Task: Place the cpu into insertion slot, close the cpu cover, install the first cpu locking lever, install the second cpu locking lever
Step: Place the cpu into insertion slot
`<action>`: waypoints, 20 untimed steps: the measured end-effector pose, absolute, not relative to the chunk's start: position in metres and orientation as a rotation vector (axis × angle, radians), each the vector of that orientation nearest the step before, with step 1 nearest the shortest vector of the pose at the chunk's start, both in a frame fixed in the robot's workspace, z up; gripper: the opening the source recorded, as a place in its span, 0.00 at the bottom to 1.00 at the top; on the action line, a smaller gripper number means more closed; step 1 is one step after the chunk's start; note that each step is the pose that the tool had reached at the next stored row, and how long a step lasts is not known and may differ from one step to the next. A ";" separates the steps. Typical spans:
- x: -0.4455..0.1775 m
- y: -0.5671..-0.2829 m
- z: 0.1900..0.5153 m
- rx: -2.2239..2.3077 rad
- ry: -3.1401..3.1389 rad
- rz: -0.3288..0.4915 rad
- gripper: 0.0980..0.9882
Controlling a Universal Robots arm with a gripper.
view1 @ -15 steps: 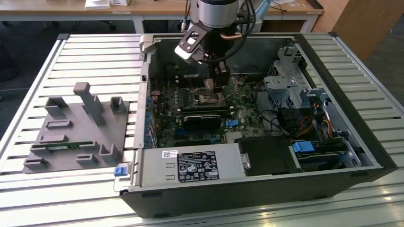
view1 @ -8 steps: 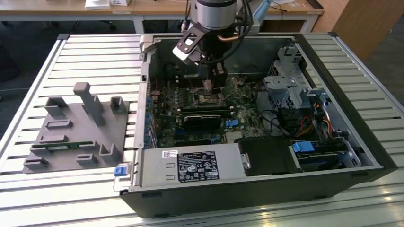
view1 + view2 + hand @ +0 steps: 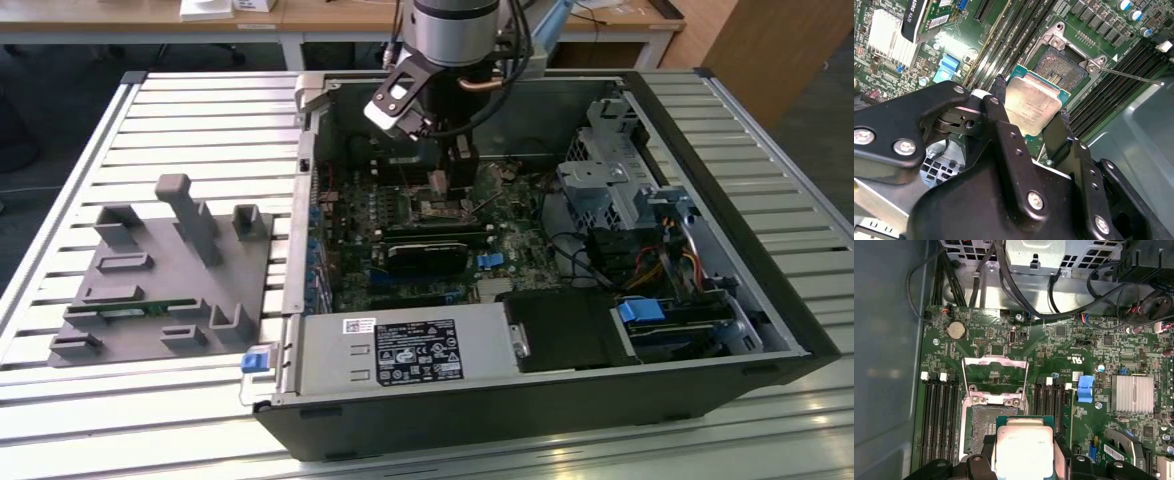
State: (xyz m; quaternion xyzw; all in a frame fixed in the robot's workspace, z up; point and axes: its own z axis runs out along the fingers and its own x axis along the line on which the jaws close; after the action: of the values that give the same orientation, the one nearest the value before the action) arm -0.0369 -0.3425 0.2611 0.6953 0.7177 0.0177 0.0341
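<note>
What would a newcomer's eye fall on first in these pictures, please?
The claw grips the silvery cpu close to the open insertion slot, whose cpu cover stands swung up. In the exterior view, the opened computer case lies on a slatted table.

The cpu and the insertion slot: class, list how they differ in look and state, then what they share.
The cpu has a pale silver metal top; the insertion slot has a dark centre. The cpu is clamped in the gripper; the insertion slot sits empty on the green board. Both are square.
</note>
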 end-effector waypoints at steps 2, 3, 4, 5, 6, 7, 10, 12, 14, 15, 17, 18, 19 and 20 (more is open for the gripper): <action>-0.037 -0.342 0.260 2.138 2.207 0.055 0.50; -0.037 -0.342 0.260 2.138 2.207 0.055 0.50; -0.037 -0.342 0.260 2.138 2.207 0.055 0.50; -0.037 -0.342 0.260 2.138 2.207 0.054 0.50; -0.037 -0.342 0.259 2.138 2.207 0.054 0.50; -0.037 -0.342 0.259 2.138 2.207 0.054 0.50; -0.037 -0.342 0.258 2.138 2.207 0.055 0.50; -0.037 -0.341 0.257 2.139 2.207 0.055 0.50; -0.038 -0.341 0.256 2.139 2.206 0.055 0.50; -0.038 -0.341 0.256 2.139 2.206 0.055 0.50; -0.038 -0.341 0.255 2.139 2.206 0.054 0.50; -0.038 -0.341 0.255 2.139 2.206 0.054 0.50; -0.038 -0.341 0.254 2.139 2.206 0.055 0.50; -0.038 -0.340 0.254 2.140 2.205 0.055 0.50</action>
State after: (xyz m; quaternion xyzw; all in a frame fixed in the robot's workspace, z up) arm -0.0380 -0.3404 0.2539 0.6958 0.7172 0.0178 0.0341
